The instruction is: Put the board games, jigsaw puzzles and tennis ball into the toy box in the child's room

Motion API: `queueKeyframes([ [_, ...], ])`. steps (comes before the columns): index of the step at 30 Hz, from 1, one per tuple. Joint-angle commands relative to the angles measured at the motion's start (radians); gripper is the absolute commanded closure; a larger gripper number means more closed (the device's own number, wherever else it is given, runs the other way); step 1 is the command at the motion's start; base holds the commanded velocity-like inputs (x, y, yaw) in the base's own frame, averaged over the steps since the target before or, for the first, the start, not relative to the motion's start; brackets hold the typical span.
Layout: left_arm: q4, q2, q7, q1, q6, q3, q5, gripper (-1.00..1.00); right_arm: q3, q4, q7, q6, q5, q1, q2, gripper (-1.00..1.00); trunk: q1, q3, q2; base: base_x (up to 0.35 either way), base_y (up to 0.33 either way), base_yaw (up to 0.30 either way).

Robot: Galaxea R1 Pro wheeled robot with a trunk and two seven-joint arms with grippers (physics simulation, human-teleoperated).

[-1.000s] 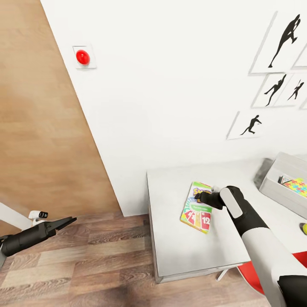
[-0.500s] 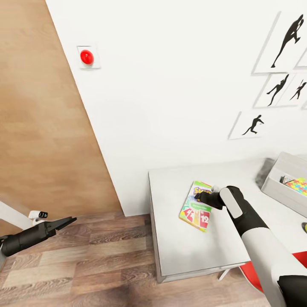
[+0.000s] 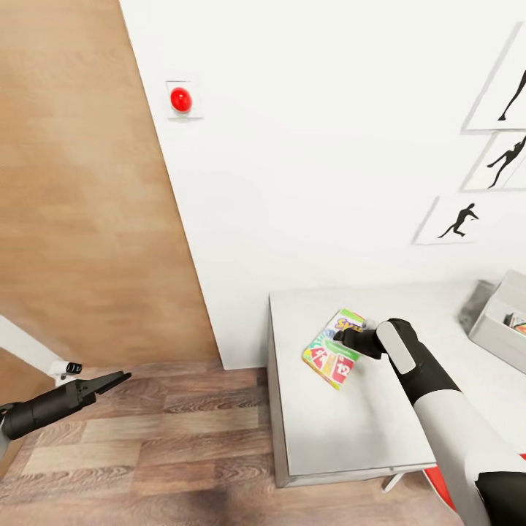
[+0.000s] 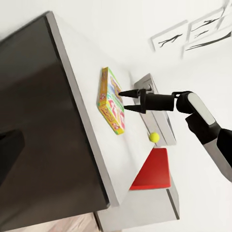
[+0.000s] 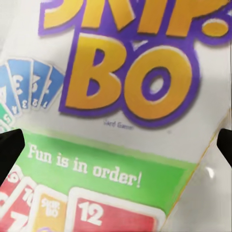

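Observation:
One board game, a flat box with green and red edges and big lettering, lies near the left end of the pale table. My right gripper hovers right over it, open, with fingers spread and nothing between them. The right wrist view looks straight down on the game's lid. The grey toy box stands at the table's far right, and the tennis ball lies on the table beside it. My left gripper hangs open over the floor, left of the table.
A white wall with black athlete silhouettes and a red button runs behind the table. A wooden panel stands at the left. A red chair seat sits at the table's near side. Wood-plank floor lies left of the table.
The whole view has swung, so table and wall sit further right. The board game has turned under my right gripper and lies closer to the table's left end.

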Motion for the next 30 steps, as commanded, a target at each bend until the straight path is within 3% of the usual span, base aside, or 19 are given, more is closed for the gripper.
queueKeyframes([
  [1, 0.0, 0.0, -0.004, -0.001, 0.011, 0.0, -0.001, -1.0, 0.004, -0.001, -0.01, 0.001, -0.011, -0.001, -0.001, -1.0, 0.001, -0.002, -0.002, 0.0, 0.0, 0.048],
  [30, 0.0, -0.001, -0.004, -0.001, 0.011, -0.001, -0.002, -1.0, 0.004, -0.001, -0.01, 0.001, -0.011, -0.001, -0.001, -1.0, 0.001, 0.005, -0.002, 0.0, 0.025, 0.003],
])
